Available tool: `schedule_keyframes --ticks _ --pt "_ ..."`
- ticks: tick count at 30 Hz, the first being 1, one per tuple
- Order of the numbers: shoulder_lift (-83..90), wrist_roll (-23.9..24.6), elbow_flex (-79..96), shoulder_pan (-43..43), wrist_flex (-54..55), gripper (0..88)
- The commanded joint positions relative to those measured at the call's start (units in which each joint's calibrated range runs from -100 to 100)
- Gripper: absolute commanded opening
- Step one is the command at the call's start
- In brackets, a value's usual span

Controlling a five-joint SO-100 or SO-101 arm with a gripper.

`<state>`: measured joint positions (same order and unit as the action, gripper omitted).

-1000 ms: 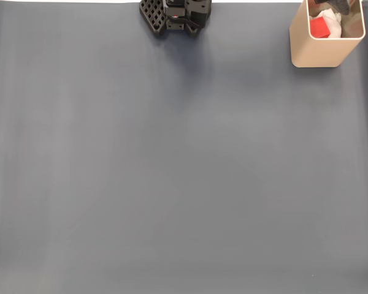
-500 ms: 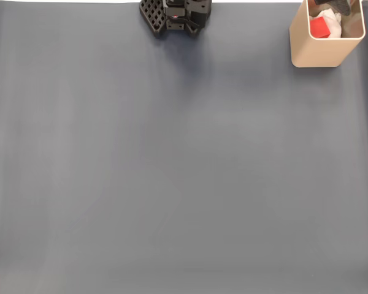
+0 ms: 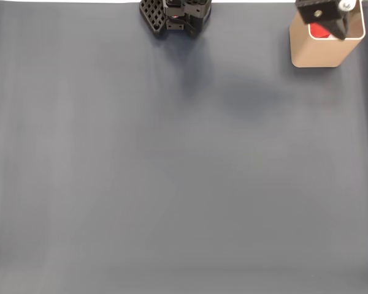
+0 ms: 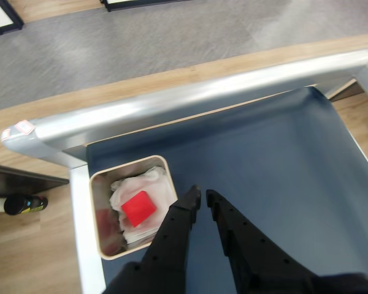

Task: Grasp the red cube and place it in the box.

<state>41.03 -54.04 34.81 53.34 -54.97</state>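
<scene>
The red cube (image 4: 138, 208) lies inside the beige box (image 4: 95, 208) on top of crumpled white paper (image 4: 152, 184). In the wrist view my gripper (image 4: 202, 195) hangs above the blue mat just right of the box, its black fingers a narrow gap apart with nothing between them. In the fixed view the box (image 3: 318, 54) stands at the top right of the mat. A sliver of the red cube (image 3: 319, 31) shows under the arm's black head (image 3: 322, 12), which covers much of the box's opening.
The arm's black base (image 3: 175, 15) sits at the mat's top edge in the fixed view. In the wrist view a metal table rim (image 4: 190, 98) runs behind the box, and a dark bottle (image 4: 21, 203) lies on the wooden floor beyond it.
The arm's black head has moved into the fixed view over the box and now hides part of the opening. The cube stays in the box.
</scene>
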Motion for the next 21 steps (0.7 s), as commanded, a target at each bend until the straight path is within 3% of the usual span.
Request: schedule_keyframes --ticks 1,21 --pt "1.95 -0.49 -0.41 -4.69 0.79 0.0" --pt "4.63 -1.07 5.06 -33.1 4.97 0.0"
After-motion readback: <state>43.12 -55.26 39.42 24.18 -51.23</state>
